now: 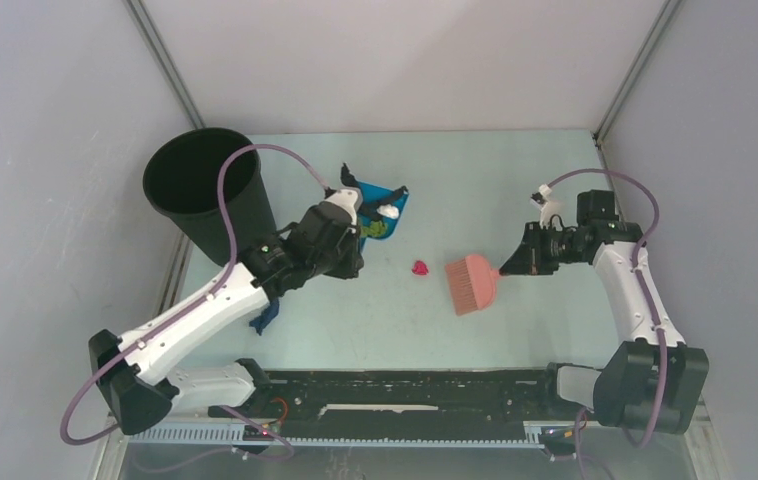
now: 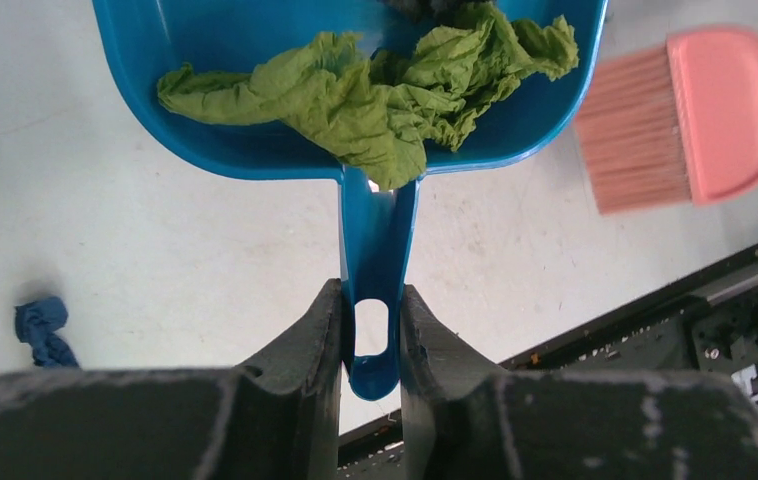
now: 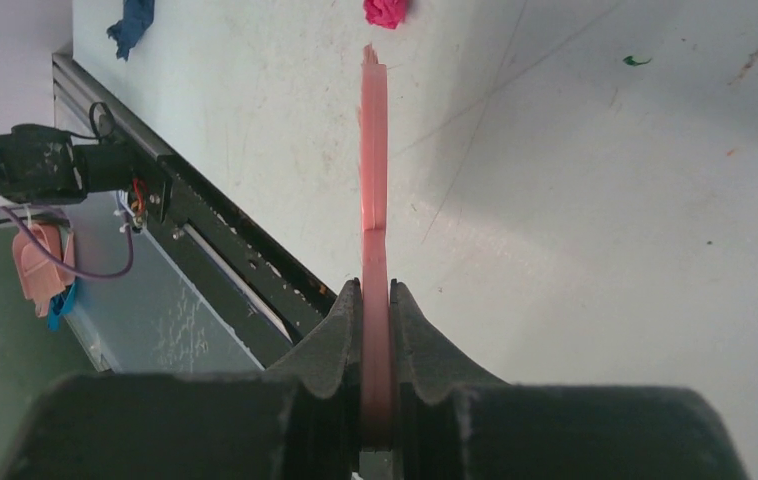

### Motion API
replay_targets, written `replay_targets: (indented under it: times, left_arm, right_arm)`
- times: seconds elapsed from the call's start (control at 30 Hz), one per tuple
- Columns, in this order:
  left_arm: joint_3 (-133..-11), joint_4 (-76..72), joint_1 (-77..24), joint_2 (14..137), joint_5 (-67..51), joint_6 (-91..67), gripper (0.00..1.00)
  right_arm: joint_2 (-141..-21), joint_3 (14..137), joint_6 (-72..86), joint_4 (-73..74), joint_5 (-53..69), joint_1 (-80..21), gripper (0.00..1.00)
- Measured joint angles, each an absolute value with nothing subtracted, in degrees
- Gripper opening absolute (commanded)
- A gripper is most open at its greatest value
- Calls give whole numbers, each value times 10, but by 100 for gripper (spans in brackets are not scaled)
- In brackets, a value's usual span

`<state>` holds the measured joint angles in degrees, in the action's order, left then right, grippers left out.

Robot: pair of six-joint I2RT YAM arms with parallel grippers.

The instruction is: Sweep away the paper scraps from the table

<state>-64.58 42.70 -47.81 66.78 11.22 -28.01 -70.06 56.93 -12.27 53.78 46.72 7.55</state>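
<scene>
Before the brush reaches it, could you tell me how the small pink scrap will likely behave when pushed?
The pink scrap is a tight crumpled wad, far smaller than the brush, so probably very light. Its lumpy shape may make it tumble sideways rather than slide straight. The table looks smooth, so little should hold it.

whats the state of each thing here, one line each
blue plastic dustpan: held by its handle, carrying scraps
crumpled green paper scrap: inside the dustpan
pink plastic brush: held by its handle
small magenta paper scrap: loose on the pale green table
dark blue paper scrap: loose on the table
black round bin: upright, open
left gripper: fingers shut on dustpan handle
right gripper: fingers shut on brush handle
</scene>
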Motion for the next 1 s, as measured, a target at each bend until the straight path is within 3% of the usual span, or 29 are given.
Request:
replay_targets:
  times: [0.57, 1.0]
  left_arm:
    - [-725, 426, -304, 627, 41, -266, 0]
    - [-708, 307, -118, 600, -103, -354, 0]
  right_arm:
    - [-726, 551, -163, 528, 524, 79, 0]
    - [-726, 551, -167, 528, 522, 79, 0]
